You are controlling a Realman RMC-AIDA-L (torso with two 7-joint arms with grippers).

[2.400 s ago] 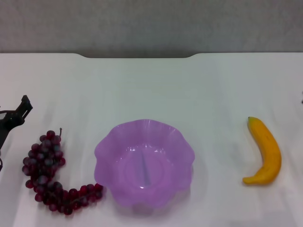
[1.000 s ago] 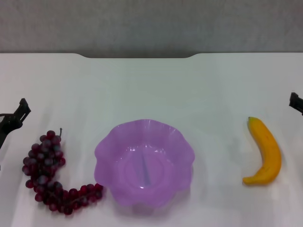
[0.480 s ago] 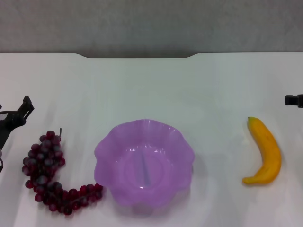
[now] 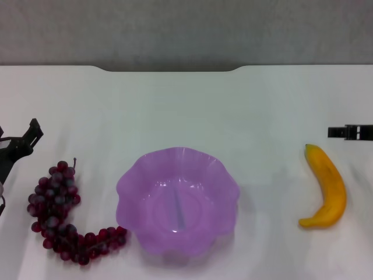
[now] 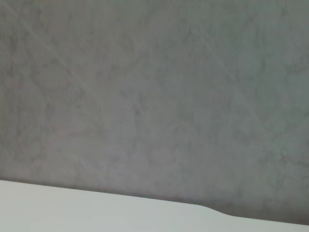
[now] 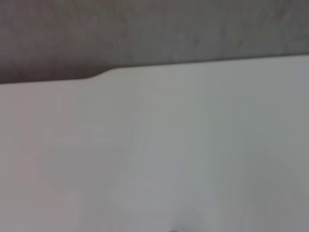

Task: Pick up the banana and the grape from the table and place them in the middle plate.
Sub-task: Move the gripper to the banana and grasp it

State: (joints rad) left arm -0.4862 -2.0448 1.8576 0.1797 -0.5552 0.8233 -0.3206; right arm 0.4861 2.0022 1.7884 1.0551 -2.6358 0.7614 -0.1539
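Observation:
The banana (image 4: 327,186) lies on the white table (image 4: 186,111) at the right, curved, yellow-orange. The grape (image 4: 61,213), a dark red-purple bunch, lies at the left, its tail reaching the rim of the middle plate (image 4: 178,199), a translucent purple scalloped bowl that holds nothing. My right gripper (image 4: 349,132) juts in from the right edge, just beyond the banana's far tip. My left gripper (image 4: 20,143) shows at the left edge, just behind and left of the grape. Both wrist views show only table and wall.
The table's far edge (image 4: 169,69) has a shallow notch, with a grey wall behind. The same edge shows in the right wrist view as a table edge (image 6: 145,67) and in the left wrist view as a table edge (image 5: 145,200).
My right gripper has come in from the right edge and moved leftward toward the banana's far tip. The left gripper has shifted only slightly. Fruit and plate have not moved.

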